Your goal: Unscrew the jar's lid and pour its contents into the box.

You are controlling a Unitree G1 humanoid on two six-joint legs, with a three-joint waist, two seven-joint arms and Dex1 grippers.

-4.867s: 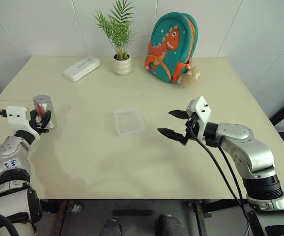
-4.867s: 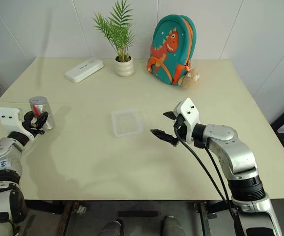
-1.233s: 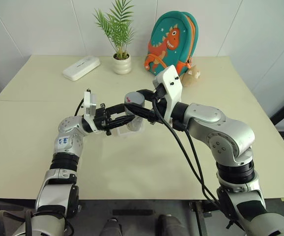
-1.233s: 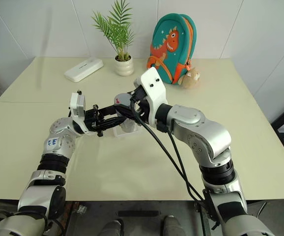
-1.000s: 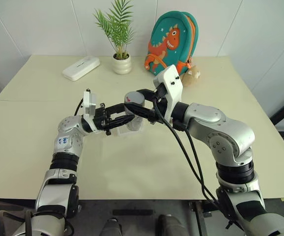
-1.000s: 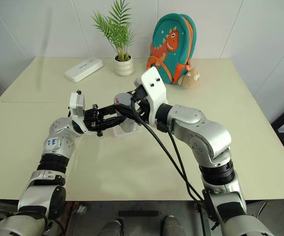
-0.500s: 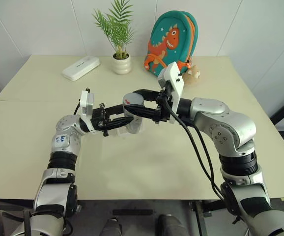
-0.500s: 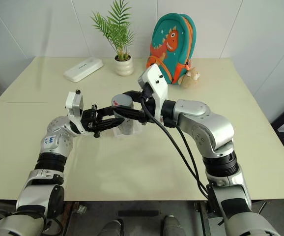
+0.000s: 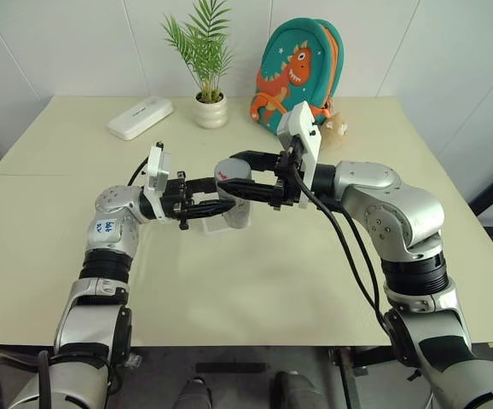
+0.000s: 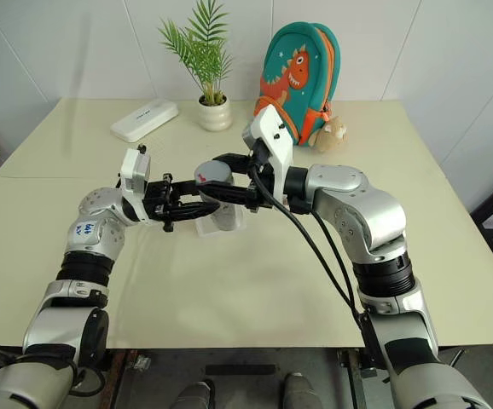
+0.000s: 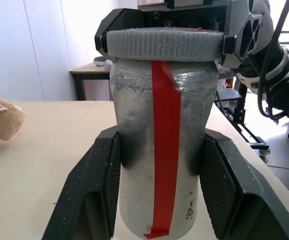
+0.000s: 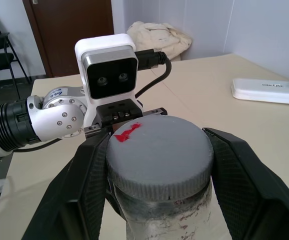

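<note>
Your left gripper (image 11: pixel 159 200) is clamped round the jar (image 11: pixel 162 150); right gripper (image 12: pixel 159 165) squeezes the lid (image 12: pixel 159 150) above it.

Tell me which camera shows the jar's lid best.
The right wrist view: the lid faces the camera, its grey top, red mark and ribbed edge plain, with the right gripper shut on it. The left wrist view gives its ribbed rim edge-on above the jar, which the left gripper clamps. The eye views show it small between both grippers.
</note>
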